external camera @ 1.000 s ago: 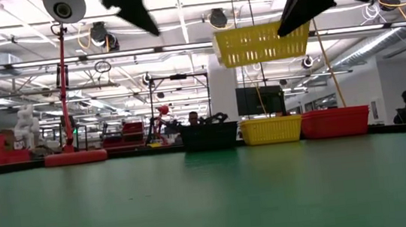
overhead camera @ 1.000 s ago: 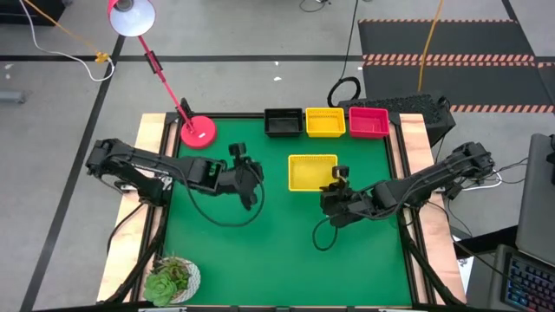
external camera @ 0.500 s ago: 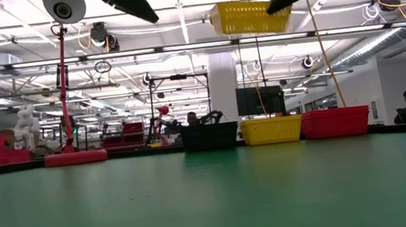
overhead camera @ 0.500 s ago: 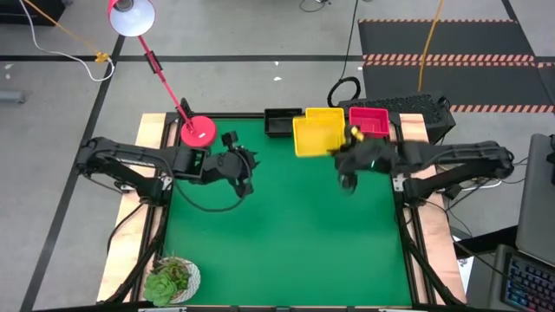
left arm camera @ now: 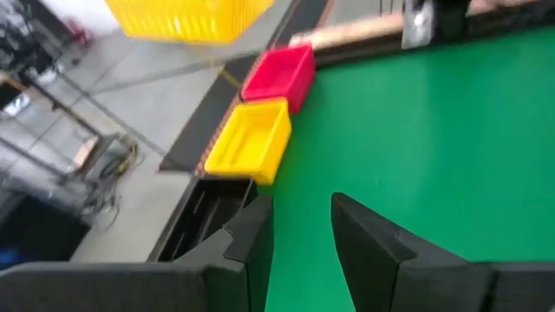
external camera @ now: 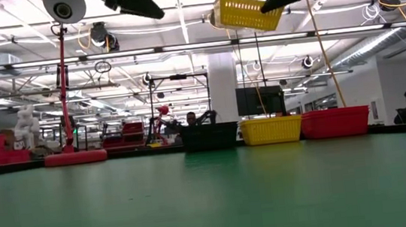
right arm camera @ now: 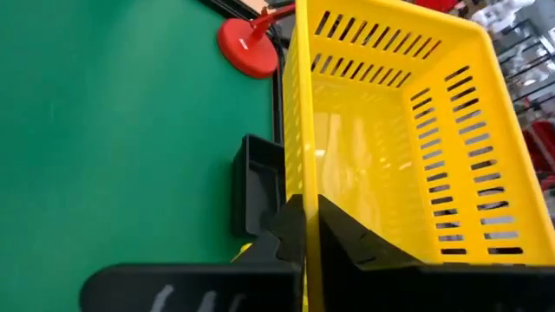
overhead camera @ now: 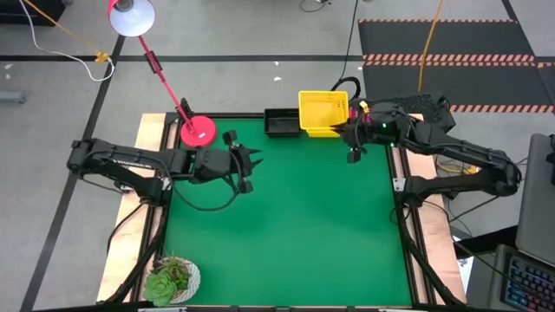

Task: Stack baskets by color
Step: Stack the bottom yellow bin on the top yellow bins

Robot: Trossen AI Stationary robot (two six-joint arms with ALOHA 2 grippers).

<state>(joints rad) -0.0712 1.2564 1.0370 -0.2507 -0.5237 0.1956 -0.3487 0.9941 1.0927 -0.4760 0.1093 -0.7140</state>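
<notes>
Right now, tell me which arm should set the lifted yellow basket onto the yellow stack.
Right. The right claw is shut on the lifted yellow basket, holding it above the yellow stack at the far edge. The left claw is empty, near the lamp base.

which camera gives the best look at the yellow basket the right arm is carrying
The right wrist view: the slotted yellow plastic basket fills it, wall pinched in the right gripper. The high view shows it above the back row, the low view tilted aloft, the left wrist view only its underside.

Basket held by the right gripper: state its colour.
Yellow basket, with slotted sides; the right wrist view shows it best.
</notes>
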